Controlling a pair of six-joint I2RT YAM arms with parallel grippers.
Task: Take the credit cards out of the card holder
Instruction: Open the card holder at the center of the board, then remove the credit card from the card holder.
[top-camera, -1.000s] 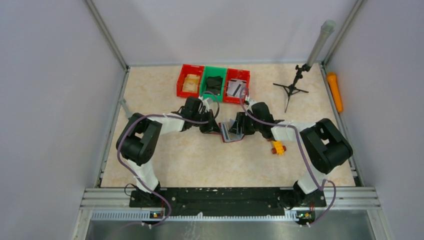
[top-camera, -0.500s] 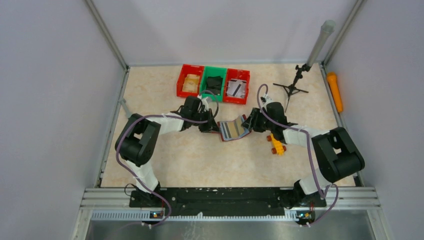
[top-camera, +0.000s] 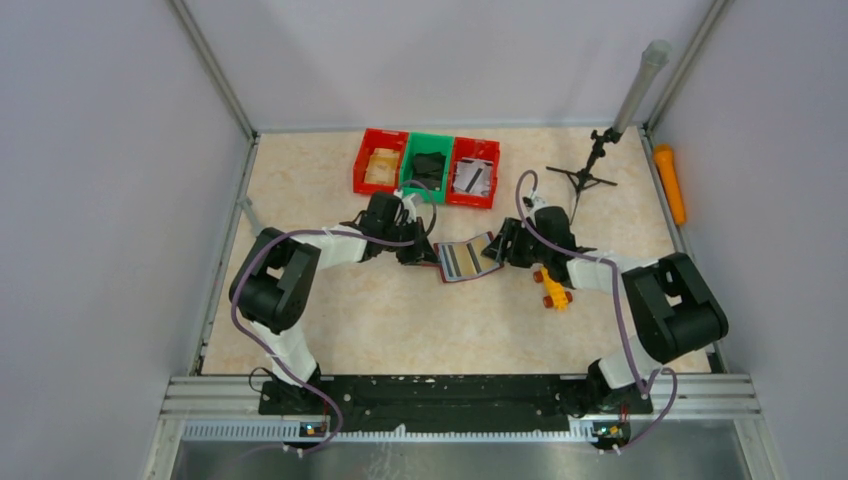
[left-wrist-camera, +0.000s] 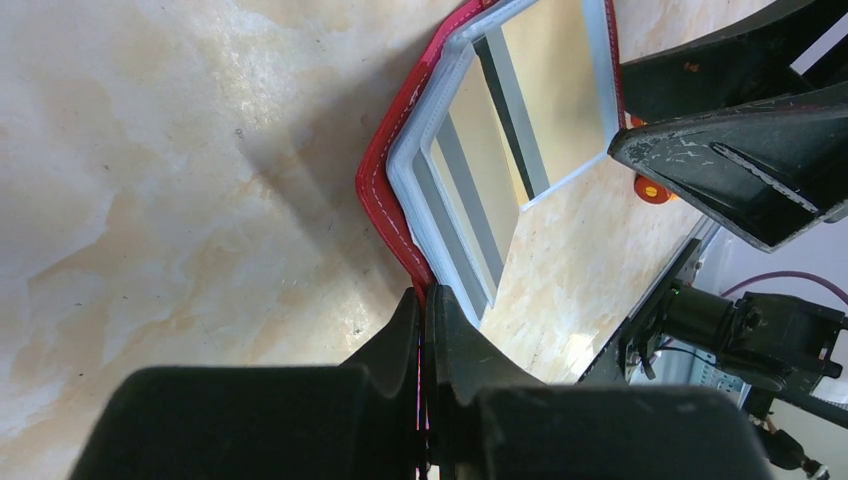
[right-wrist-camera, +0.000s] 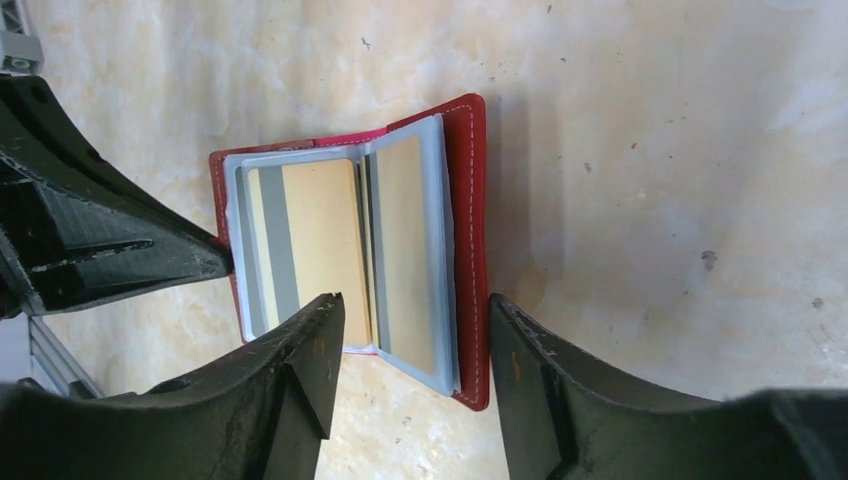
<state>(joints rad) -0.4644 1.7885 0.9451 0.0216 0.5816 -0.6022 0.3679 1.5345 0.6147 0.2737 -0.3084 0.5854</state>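
The dark red card holder (top-camera: 463, 261) lies open on the table between my two grippers, and several beige cards (right-wrist-camera: 320, 235) with grey stripes sit in its silvery-blue sleeves. My left gripper (top-camera: 428, 256) is shut on the edge of the holder's left cover (left-wrist-camera: 392, 215), the fingertips pinching the red edge (left-wrist-camera: 424, 300). My right gripper (right-wrist-camera: 415, 300) is open, and the right cover (right-wrist-camera: 470, 250) with its sleeve lies between the two fingers, untouched. In the top view the right gripper (top-camera: 496, 247) is at the holder's right edge.
Two red bins (top-camera: 380, 159) (top-camera: 474, 172) and a green bin (top-camera: 428, 166) stand in a row at the back. A small black tripod (top-camera: 585, 178) stands at the back right. An orange-yellow toy (top-camera: 553, 290) lies by the right arm. An orange cylinder (top-camera: 670, 183) lies on the right rail.
My right gripper has moved right and back, and the card holder has gone from a narrow fold to wide open. The left gripper has kept its hold in place.
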